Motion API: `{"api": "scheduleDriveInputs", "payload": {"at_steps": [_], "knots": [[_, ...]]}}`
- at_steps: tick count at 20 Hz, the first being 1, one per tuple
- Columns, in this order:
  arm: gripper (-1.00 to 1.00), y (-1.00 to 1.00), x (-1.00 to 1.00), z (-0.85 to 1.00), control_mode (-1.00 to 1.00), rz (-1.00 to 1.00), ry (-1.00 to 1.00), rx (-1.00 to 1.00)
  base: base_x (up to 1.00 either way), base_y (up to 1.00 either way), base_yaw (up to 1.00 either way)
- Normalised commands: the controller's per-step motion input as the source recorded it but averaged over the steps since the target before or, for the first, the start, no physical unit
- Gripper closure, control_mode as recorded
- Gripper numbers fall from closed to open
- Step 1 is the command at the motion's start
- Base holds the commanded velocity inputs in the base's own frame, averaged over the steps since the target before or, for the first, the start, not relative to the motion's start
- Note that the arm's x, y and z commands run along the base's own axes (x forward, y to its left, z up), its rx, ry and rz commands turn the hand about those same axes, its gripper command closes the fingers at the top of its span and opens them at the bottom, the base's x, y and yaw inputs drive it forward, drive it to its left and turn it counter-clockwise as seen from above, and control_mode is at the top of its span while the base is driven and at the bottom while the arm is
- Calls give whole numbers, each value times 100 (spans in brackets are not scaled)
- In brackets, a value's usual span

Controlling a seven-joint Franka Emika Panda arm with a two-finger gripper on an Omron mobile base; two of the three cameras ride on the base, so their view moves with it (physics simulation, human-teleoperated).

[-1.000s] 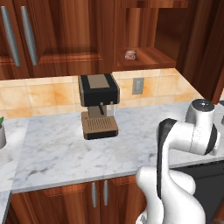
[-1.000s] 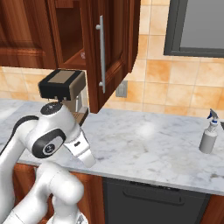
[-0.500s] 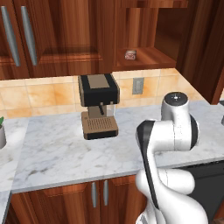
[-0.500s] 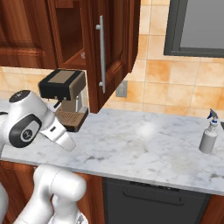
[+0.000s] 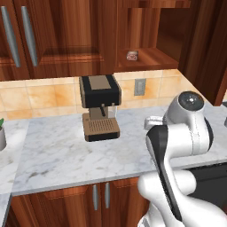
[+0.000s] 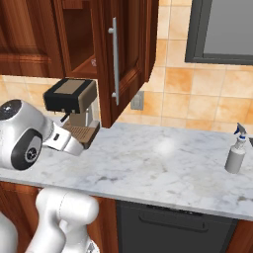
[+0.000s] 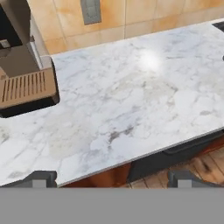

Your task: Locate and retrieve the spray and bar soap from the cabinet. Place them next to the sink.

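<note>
Now, with the spray (image 6: 236,154) already standing on the counter (image 6: 163,168), the gripper (image 7: 111,178) — fingers spread wide, holding nothing — should rise toward the open cabinet (image 5: 150,31) and approach the bar soap (image 5: 132,55) on its shelf squarely.

Arm (image 5: 177,146): glossy white rounded shells, thick tube-like links. Dark grey band along one link's edge. Round dark grey cap on the joint, faint ring pattern on it. Finger tips (image 7: 39,178) small, dark, blocky.
</note>
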Motion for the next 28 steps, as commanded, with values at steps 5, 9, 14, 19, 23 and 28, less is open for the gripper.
{"api": "scheduleDriveInputs", "payload": {"at_steps": [5,9,14,19,23,28], "knots": [[-100,3,-3,2,-100,8,-5,-1,0,0,0],[-100,0,0,14,-100,0,-5,4,0,0,0],[-100,5,6,34,-100,-2,-10,4,0,0,0],[-100,9,2,25,-100,0,-19,0,0,0,0],[-100,1,3,39,-100,1,-10,0,0,0,0],[-100,0,2,50,-100,1,-2,-1,0,0,0]]}}
